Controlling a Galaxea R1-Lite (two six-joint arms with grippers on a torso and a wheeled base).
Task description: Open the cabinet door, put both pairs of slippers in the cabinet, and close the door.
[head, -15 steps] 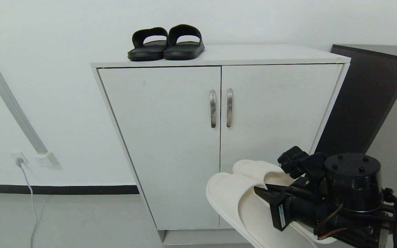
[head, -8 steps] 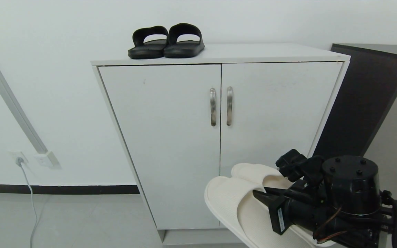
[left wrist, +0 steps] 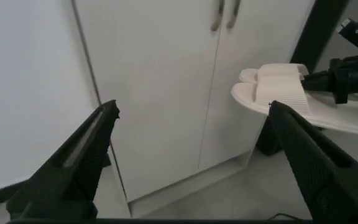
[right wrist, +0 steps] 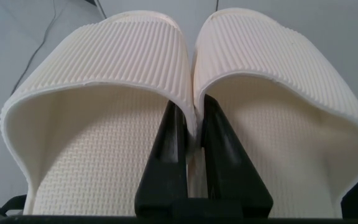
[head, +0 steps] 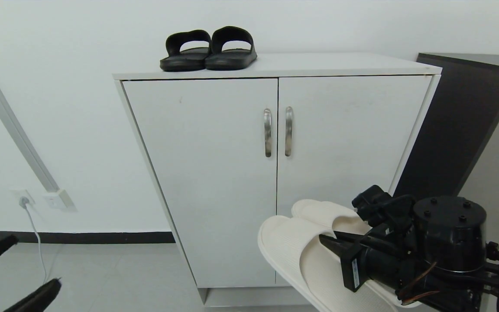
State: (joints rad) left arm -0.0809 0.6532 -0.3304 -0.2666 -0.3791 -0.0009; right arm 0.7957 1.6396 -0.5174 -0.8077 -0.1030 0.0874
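Closest in, the right gripper (right wrist: pixel 194 134) is clamped on the pair of white slippers (head: pixel 293 247), its two fingers pressed together over the inner walls where the two slippers meet, so the pair hangs as one bundle low in front of the right door (head: pixel 353 143) of the cabinet (head: pixel 215 182), near it but not touching. To the robot's left, the left gripper (head: pixel 38 259) has just risen into the bottom corner of the head view, where it was absent half a second ago. Its fingers are spread wide and hold nothing, and the wrist view looks between them at the cabinet front. The whole head view has also shifted a little, which is the camera moving, not the furniture. Further back, both doors are shut, and the two metal handles (head: pixel 267 132) stand side by side at the centre seam, untouched. On the cabinet top, towards its left end, sit the black slippers (head: pixel 208 50), upright and close together. The free arm coming up probably means that opening a door is the step in hand. Neither pair is stowed yet.
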